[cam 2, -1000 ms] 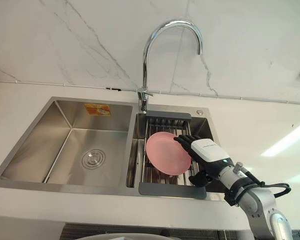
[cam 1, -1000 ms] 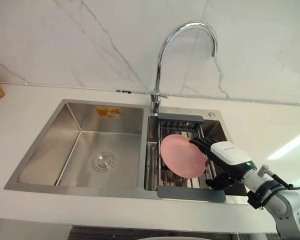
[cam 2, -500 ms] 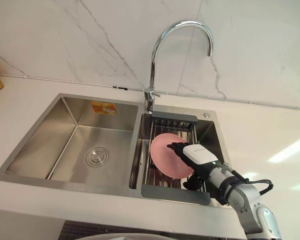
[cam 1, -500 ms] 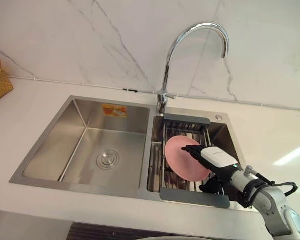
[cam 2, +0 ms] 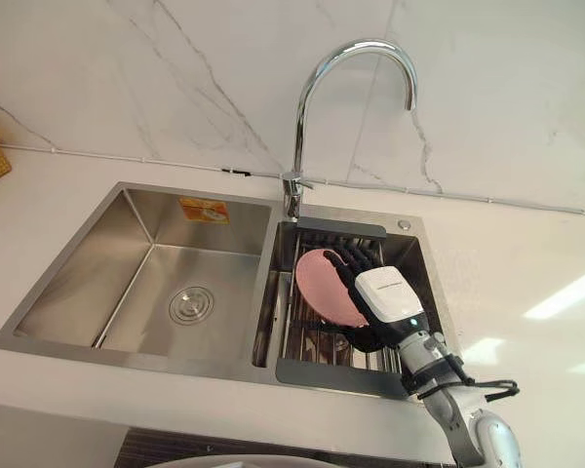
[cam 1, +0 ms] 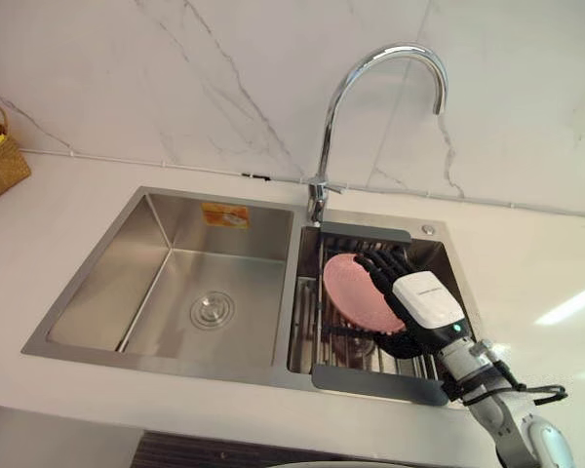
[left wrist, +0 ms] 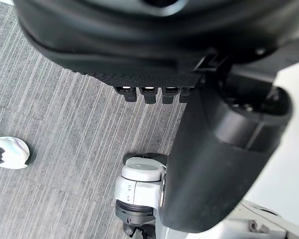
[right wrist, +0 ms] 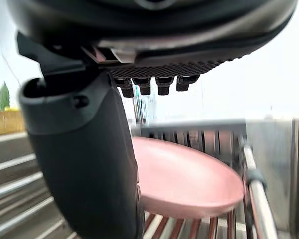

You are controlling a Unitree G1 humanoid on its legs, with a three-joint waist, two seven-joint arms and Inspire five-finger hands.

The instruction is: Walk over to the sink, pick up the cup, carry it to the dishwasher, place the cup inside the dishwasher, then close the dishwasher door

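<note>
White surface (cam 1: 175, 402) with a two-basin steel sink (cam 1: 249, 292) let into it

The sink takes up the middle of the surface, with bare white stretches in front of it, behind it and to both sides. A curved chrome tap (cam 1: 329, 127) stands at the sink's back rim, in line with the divider between the basins. The sink's left basin has a round drain (cam 1: 211, 310) in its floor and an orange sticker (cam 1: 224, 215) on its back wall. A metal rack with grey end bars (cam 1: 375, 383) sits across the sink's right basin, and a pink plate (cam 1: 349, 285) leans tilted on it. Well to the left of the sink, a woven basket (cam 1: 2, 164) stands on the surface.
</note>
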